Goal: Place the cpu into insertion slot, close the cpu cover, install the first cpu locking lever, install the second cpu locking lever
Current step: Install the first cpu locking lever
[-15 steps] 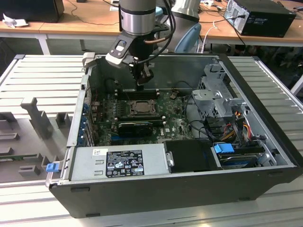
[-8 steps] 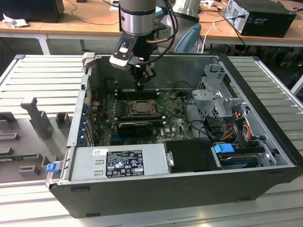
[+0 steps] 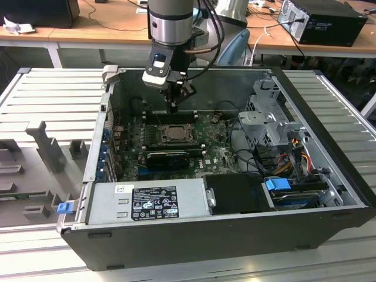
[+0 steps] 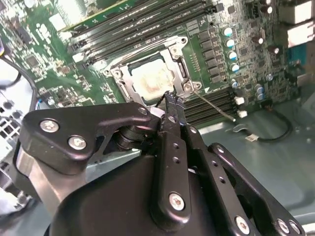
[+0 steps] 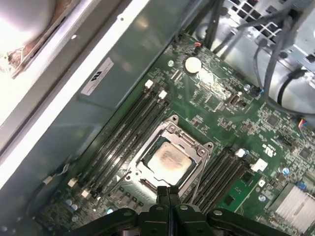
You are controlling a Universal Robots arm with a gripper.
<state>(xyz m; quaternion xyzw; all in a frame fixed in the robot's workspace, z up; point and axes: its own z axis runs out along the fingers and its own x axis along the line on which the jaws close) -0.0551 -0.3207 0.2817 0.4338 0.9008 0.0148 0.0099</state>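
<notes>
The cpu (image 5: 168, 160) lies flat in the insertion slot (image 3: 175, 134) on the green motherboard, its pale metal face showing (image 4: 152, 78). The cpu cover (image 5: 197, 147) is down around it as a grey metal frame with a window (image 4: 179, 66). A thin wire locking lever (image 4: 212, 105) sticks out from the slot's corner, close to my fingertips. My gripper (image 3: 173, 108) hangs just above the slot's edge, shut with its two fingers (image 5: 165, 194) pressed together and nothing between them. Its tip (image 4: 172, 98) sits beside the lever's hinge end.
The motherboard lies inside an open black computer case (image 3: 329, 205). Long black memory slots (image 5: 123, 132) flank the slot on both sides. A grey power-supply box (image 3: 150, 202) stands at the front, a drive cage with cables (image 3: 270, 123) at the exterior view's right.
</notes>
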